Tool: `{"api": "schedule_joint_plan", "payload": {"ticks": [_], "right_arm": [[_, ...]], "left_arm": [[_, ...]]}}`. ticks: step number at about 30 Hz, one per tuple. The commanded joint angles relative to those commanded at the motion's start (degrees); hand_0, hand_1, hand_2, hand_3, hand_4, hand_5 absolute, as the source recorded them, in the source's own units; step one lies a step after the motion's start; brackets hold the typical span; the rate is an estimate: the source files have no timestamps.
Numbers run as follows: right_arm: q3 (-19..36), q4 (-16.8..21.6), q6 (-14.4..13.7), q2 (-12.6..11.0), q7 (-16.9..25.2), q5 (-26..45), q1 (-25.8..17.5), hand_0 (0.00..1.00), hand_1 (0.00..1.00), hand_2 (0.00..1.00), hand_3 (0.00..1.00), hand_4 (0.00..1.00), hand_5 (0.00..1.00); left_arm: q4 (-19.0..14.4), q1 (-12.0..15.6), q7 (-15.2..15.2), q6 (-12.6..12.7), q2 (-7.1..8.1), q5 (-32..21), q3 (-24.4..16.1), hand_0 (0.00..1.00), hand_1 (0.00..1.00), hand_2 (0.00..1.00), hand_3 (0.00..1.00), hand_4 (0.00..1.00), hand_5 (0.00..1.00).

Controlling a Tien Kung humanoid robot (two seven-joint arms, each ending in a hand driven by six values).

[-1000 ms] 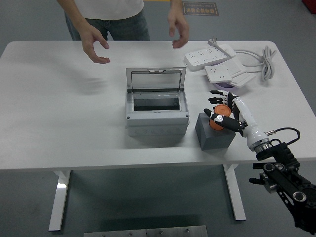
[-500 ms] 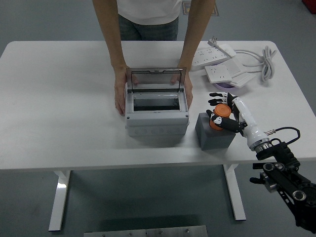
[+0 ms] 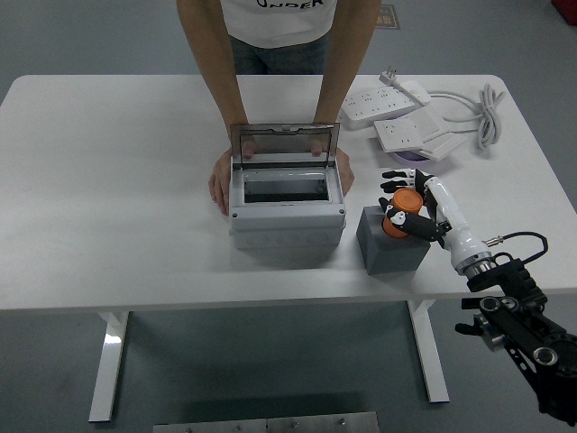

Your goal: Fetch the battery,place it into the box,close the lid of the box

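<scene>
Your right hand's fingers (image 3: 398, 183) are stretched out around the orange battery (image 3: 402, 215), not yet closed on it, with the battery on top of the grey block (image 3: 391, 244) that sits just to the right of the box (image 3: 287, 200), while the black arm runs back toward the table's (image 3: 108, 198) near right corner. The box stands with its lid (image 3: 284, 144) raised and its inside showing, and a person across the table has one hand (image 3: 219, 180) against the box's left side and the other hand (image 3: 343, 170) against its right side. Two white power strips (image 3: 397, 113) with a coiled cord (image 3: 487, 113) lie behind the box, off to its right.
</scene>
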Motion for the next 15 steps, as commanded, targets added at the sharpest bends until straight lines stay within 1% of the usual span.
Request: {"api": "schedule_joint_plan", "payload": {"ticks": [1, 6, 7, 12, 13, 15], "right_arm": [[-0.10, -0.06, 0.10, -0.01, -0.10, 0.20, 0.00, 0.445, 0.524, 0.502, 0.510, 0.579, 0.090], [-0.62, -0.39, 0.48, -0.10, -0.54, 1.20, 0.11, 0.445, 0.524, 0.502, 0.510, 0.579, 0.090], [-0.72, -0.42, 0.50, -0.13, -0.58, 1.30, 0.15, 0.329, 0.418, 0.460, 0.461, 0.467, 0.112], [-0.99, -0.38, 0.38, -0.24, -0.64, 1.39, 0.24, 0.329, 0.418, 0.460, 0.461, 0.467, 0.112], [-0.96, -0.35, 0.33, -0.23, -0.63, 1.32, 0.23, 0.317, 0.417, 0.460, 0.461, 0.468, 0.086], [-0.91, -0.30, 0.18, -0.22, -0.58, 1.23, 0.20, 0.317, 0.417, 0.460, 0.461, 0.468, 0.086]], "left_arm": [[0.00, -0.01, -0.01, -0.01, 0.02, -0.04, 0.01, 0.615, 0.698, 0.584, 0.581, 0.589, 0.002], [0.03, -0.19, -0.14, -0.02, 0.11, -0.21, 0.06, 0.615, 0.698, 0.584, 0.581, 0.589, 0.002], [0.04, -0.22, -0.16, -0.02, 0.13, -0.25, 0.08, 0.615, 0.698, 0.584, 0.582, 0.590, 0.002], [0.05, -0.26, -0.17, -0.03, 0.21, -0.19, 0.01, 0.615, 0.698, 0.584, 0.582, 0.590, 0.002], [0.05, -0.24, -0.17, -0.03, 0.21, -0.18, 0.00, 0.615, 0.698, 0.585, 0.582, 0.591, 0.002], [0.05, -0.21, -0.19, -0.02, 0.20, -0.18, 0.00, 0.615, 0.698, 0.585, 0.582, 0.591, 0.002]]}}
